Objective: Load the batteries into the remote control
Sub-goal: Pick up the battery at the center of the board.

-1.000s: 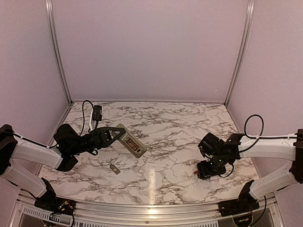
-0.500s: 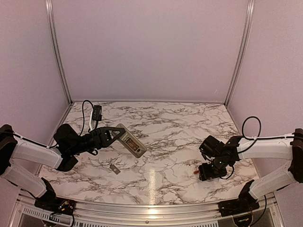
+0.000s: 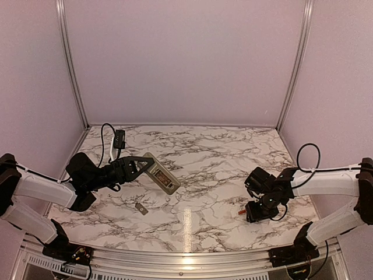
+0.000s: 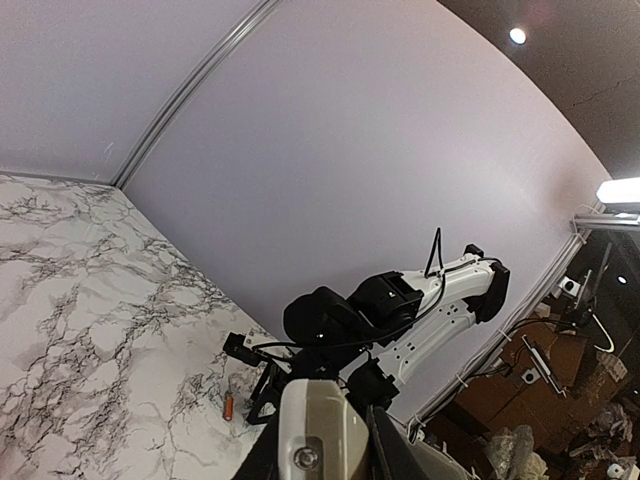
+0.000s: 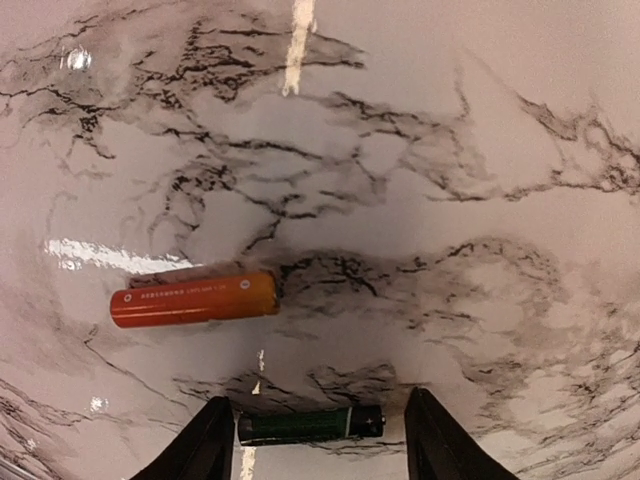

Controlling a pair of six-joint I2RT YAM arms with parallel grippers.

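My left gripper [image 3: 135, 165] is shut on the remote control [image 3: 162, 173] and holds it tilted above the table's left half; the remote's grey-beige end [image 4: 322, 440] fills the bottom of the left wrist view. My right gripper [image 3: 254, 212] is open and low over the table at the right. In the right wrist view the dark green battery [image 5: 311, 425] lies flat between its fingers [image 5: 208, 450], lengthwise across the gap. The orange-red battery [image 5: 194, 299] lies just beyond it, and shows in the top view [image 3: 241, 212] and left wrist view [image 4: 228, 406].
A small flat grey cover piece [image 3: 141, 207] lies on the marble table [image 3: 210, 163] below the remote. Aluminium posts and pale walls enclose the table on three sides. A metal rail runs along the near edge.
My right gripper has shifted slightly down and toward the near edge over the batteries. The left arm and the remote have not moved.
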